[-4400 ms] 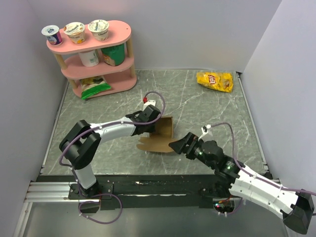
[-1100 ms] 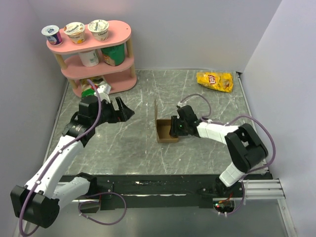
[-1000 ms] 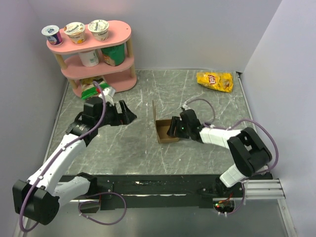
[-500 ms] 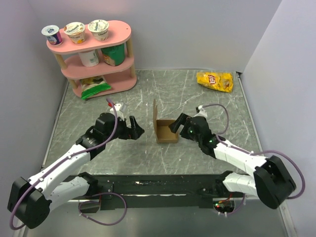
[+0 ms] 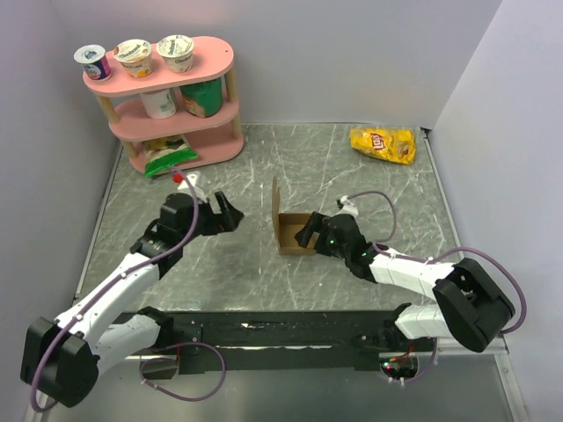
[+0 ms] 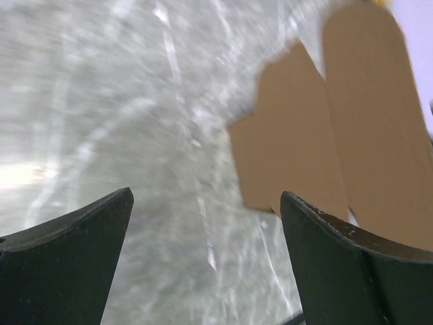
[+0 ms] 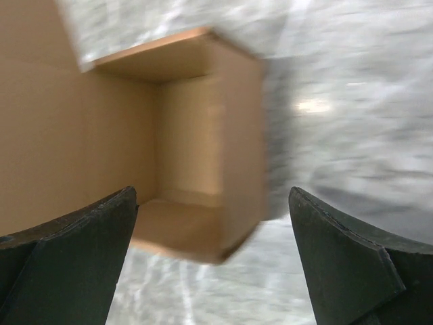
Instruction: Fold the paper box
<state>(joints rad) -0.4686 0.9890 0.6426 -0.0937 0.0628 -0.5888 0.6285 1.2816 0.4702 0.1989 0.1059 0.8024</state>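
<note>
Where it sits mid-way across the table, the paper box is plain brown cardboard, a small squarish tray with its mouth upward. Its lid flap stands upright on the left wall, edge running near-to-far. The right gripper is at the right wall with fingers spread and empty — contact unclear. The left gripper is also spread, well apart from the box. The right wrist view and the top external view show the bare interior; the left wrist view shows the rounded flaps' outside.

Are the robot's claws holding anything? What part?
Nothing is held: the left gripper and right gripper are both open, near the small brown cardboard box.
</note>
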